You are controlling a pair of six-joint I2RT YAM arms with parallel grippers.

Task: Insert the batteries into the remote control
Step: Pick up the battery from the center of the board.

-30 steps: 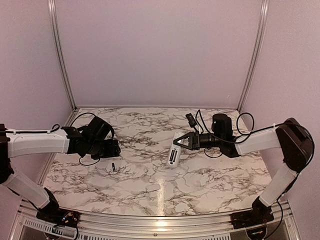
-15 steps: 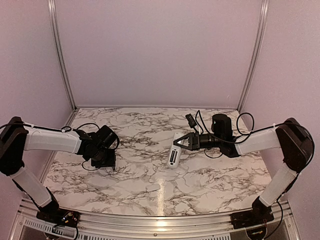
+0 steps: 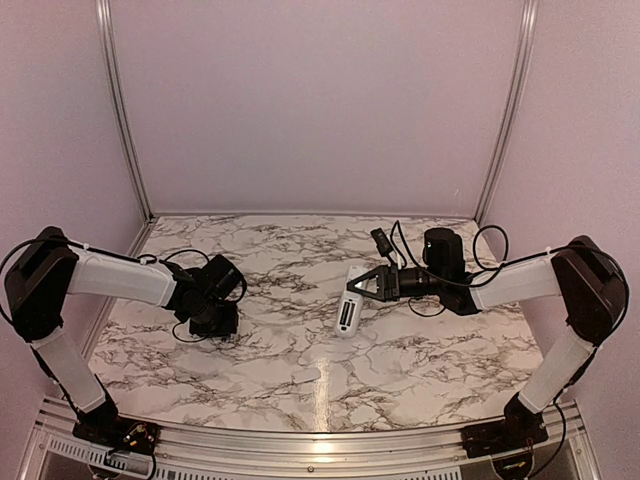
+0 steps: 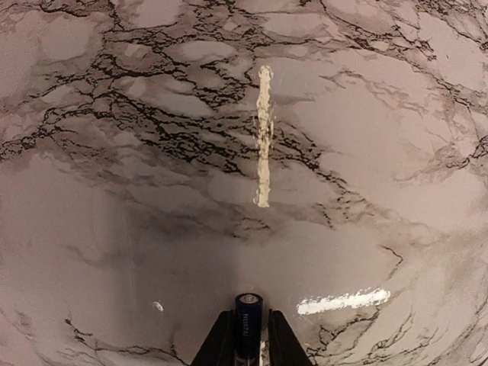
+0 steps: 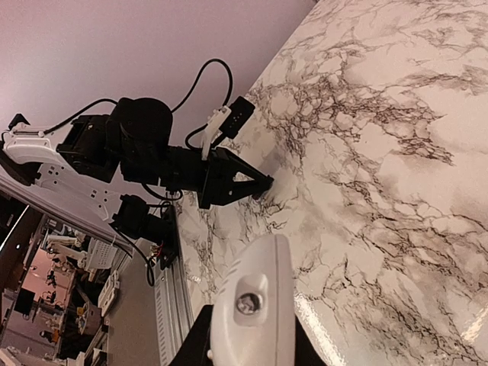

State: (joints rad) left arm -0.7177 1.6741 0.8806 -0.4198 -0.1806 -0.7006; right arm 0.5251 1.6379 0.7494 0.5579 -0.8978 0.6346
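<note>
A dark, slim battery (image 4: 248, 320) with a pale end cap stands between the fingertips of my left gripper (image 4: 248, 345), whose jaws press its sides just above the marble table (image 4: 114, 191). From above, that left gripper (image 3: 224, 326) points down at the left of the table and hides the battery. My right gripper (image 3: 364, 285) is shut on one end of the white remote control (image 3: 347, 308) and holds it off the table near the middle, with a dark recess on its upper face. The remote control (image 5: 255, 301) fills the lower right wrist view between the right gripper's (image 5: 248, 347) jaws.
Lilac walls with aluminium posts (image 3: 120, 110) close in the table on three sides, and a metal rail (image 3: 320, 440) runs along the near edge. Cables loop off both wrists. A pale light streak (image 4: 264, 137) reflects on the marble ahead of the left gripper.
My left arm has moved down onto the battery that lay on the table, and its jaws have closed on it. The right arm and remote have not moved.
</note>
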